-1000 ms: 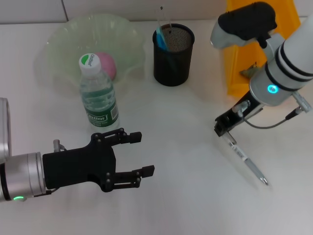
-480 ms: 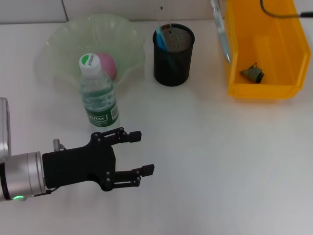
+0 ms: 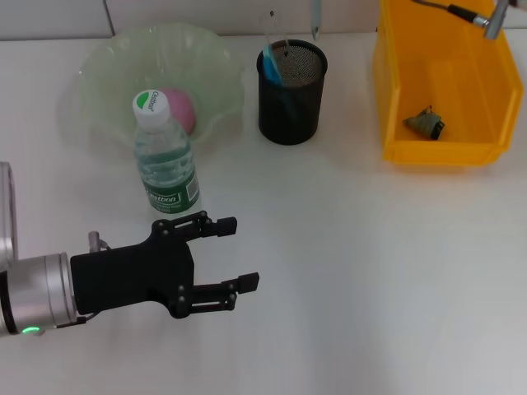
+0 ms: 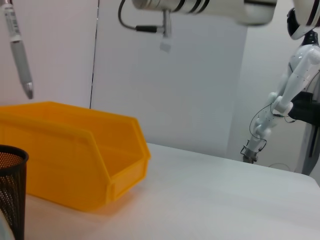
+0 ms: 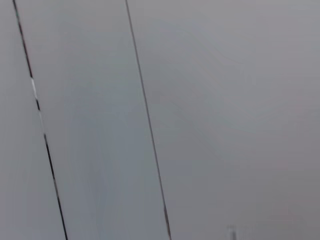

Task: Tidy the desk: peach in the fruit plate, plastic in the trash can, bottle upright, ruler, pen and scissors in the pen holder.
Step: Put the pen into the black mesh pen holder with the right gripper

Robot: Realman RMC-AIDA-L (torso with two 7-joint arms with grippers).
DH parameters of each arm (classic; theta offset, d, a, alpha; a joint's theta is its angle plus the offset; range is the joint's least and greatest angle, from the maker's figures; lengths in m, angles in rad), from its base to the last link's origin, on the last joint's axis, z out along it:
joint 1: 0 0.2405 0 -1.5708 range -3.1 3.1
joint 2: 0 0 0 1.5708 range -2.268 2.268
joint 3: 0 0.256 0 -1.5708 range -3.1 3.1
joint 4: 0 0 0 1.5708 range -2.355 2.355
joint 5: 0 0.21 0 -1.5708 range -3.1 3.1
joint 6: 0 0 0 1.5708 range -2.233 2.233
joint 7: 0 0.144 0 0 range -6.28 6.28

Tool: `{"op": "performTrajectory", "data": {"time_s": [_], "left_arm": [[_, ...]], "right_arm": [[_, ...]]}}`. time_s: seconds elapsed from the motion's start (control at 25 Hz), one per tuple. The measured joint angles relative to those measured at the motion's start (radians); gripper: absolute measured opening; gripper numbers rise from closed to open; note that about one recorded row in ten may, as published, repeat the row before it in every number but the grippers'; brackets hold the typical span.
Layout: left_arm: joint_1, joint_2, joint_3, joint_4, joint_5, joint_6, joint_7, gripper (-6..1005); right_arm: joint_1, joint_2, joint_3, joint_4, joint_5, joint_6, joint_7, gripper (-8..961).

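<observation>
Black mesh pen holder [image 3: 292, 92]: taken as the landmark; it stands upright on the white tabletop [image 3: 354, 271], with a blue item and a thin clear strip seen poking out of its mouth.
Pen [image 4: 17, 47]: seen in the left wrist view hanging tip-down in the air, above the pen holder and clear of its rim; only a short grey sliver of it shows at the top edge of the head view, just above the holder.
Right gripper: a part of the right arm [image 3: 482, 15] with a cable is visible at the top edge, beyond the holder's right side, and the gripper is closed, most likely on the pen.
Left gripper [image 3: 235, 255]: held low over the tabletop, well in front of the pen holder and to its left, with its black fingers spread apart and nothing between them.
Bottle [image 3: 165, 160]: stood upright, left of the holder and nearer the robot.
Peach [image 3: 179, 109]: laid inside the pale green fruit plate [image 3: 107, 74], left of the holder.
Yellow bin [image 3: 449, 123]: placed right of the holder, with a small crumpled scrap [image 3: 424, 123] lying on its floor.
</observation>
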Motion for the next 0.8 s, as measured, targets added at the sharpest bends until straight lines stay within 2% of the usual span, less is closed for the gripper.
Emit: {"op": "performTrajectory", "data": {"time_s": [0.04, 0.08, 0.12, 0.28, 0.56, 0.8], "left_arm": [[-0.001, 0.0, 0.0, 0.0, 0.0, 0.0, 0.0, 812], [-0.002, 0.0, 0.0, -0.001, 0.0, -0.002, 0.0, 812], [-0.002, 0.0, 0.0, -0.001, 0.0, -0.002, 0.0, 812], [-0.004, 0.0, 0.003, -0.001, 0.0, -0.003, 0.0, 813], [-0.008, -0.001, 0.009, -0.012, 0.0, -0.005, 0.0, 812], [-0.008, -0.001, 0.009, -0.014, 0.0, -0.006, 0.001, 812]], "right_arm": [[0.005, 0.0, -0.001, 0.07, 0.113, -0.005, -0.13, 195], [0.018, -0.001, -0.001, 0.192, 0.308, -0.035, -0.346, 195], [0.018, -0.001, -0.001, 0.192, 0.308, -0.035, -0.346, 196], [0.064, -0.002, 0.006, 0.411, 0.534, -0.102, -0.631, 197], [0.135, 0.003, 0.004, 0.553, 0.547, -0.112, -0.782, 199], [0.172, 0.004, 0.002, 0.623, 0.549, -0.106, -0.805, 201]]}}
